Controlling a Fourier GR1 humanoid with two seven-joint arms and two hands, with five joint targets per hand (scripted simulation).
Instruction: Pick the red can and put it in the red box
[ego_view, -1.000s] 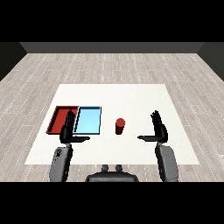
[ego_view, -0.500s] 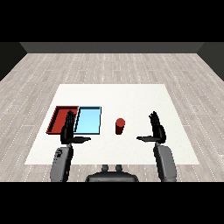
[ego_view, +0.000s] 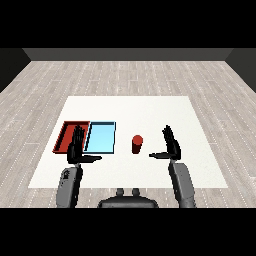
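Red can (ego_view: 137, 144) upright on white table (ego_view: 150, 107), just right of light blue tray (ego_view: 100, 138); red tray (ego_view: 70, 135) left of the blue one. Right hand (ego_view: 171, 145) open, fingers apart, right of can; left hand (ego_view: 77, 148) open.

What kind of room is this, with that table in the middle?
Probably a bare test room for a robot, not a home. A white table stands alone on a grey plank floor, bearing only a red tray, a blue tray and a red can.
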